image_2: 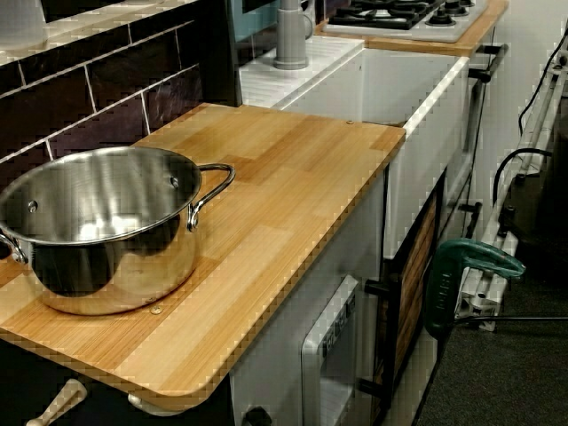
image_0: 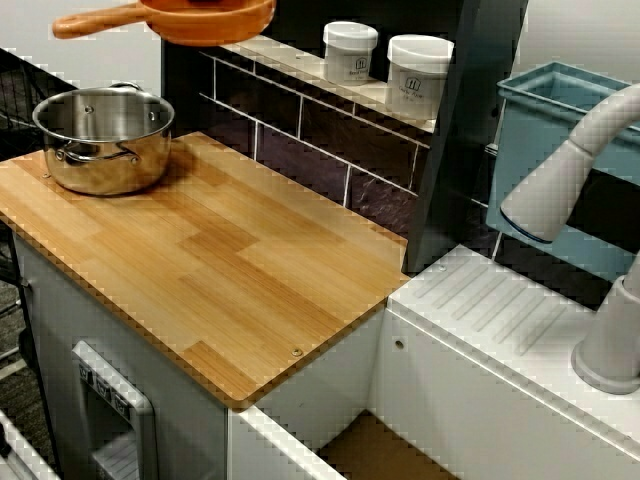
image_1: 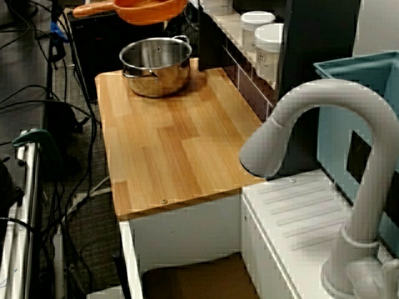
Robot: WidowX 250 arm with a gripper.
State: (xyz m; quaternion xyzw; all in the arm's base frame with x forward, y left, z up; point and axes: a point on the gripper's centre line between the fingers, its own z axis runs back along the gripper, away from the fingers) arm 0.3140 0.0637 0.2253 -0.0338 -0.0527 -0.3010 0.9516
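Observation:
No gripper shows in any of the three views. A shiny steel pot [image_0: 103,140] with two handles stands empty at the far left end of the wooden counter [image_0: 240,280]. From the sink end the pot [image_1: 156,65] sits at the counter's far end. From the pot end the pot [image_2: 98,226] fills the near left. An orange pan [image_0: 190,18] with a long handle juts out above the pot, at the top edge of the front view.
Two white lidded jars [image_0: 350,50] [image_0: 418,75] stand on the tiled ledge behind the counter. A grey faucet [image_0: 570,170] arches over the white sink unit [image_0: 500,330], with a blue bin [image_0: 560,110] behind it. A stove top [image_2: 399,13] lies beyond the sink. A green clamp [image_2: 461,275] hangs beside the cabinet.

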